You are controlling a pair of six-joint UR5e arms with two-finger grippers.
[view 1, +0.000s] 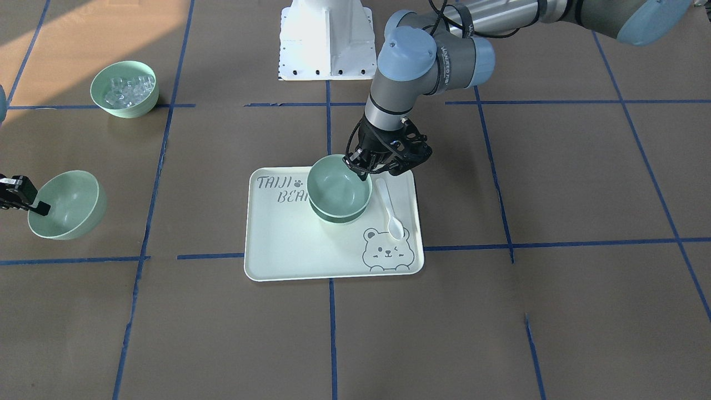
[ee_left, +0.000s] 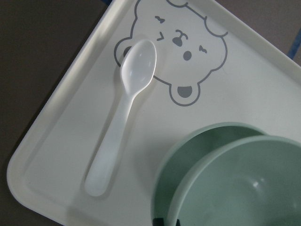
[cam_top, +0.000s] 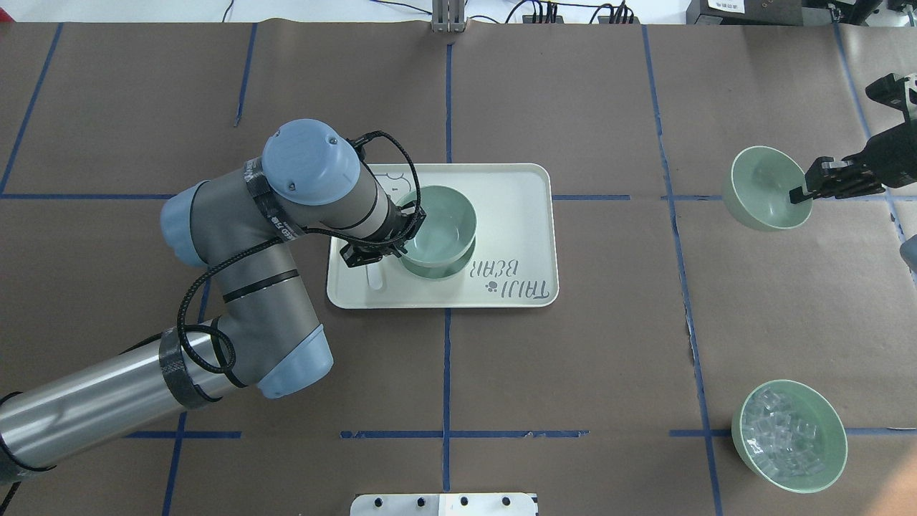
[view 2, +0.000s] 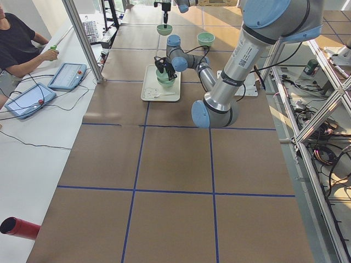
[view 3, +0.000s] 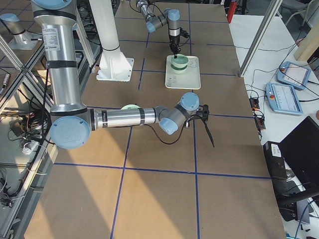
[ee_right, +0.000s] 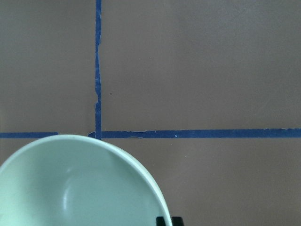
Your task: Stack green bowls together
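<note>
Two green bowls are almost nested on the cream tray: the upper bowl is held slightly tilted, not yet settled in the lower bowl. My left gripper is shut on the upper bowl's rim on the side toward the robot; the left wrist view shows that rim running down to the fingertips. The third green bowl is tilted, over the brown table far on my right. My right gripper is shut on its rim, which also shows in the overhead view and the right wrist view.
A white plastic spoon lies on the tray beside the two bowls. A green bowl of clear cubes stands near the robot on my right. The white robot base is behind the tray. Blue tape lines cross the brown table.
</note>
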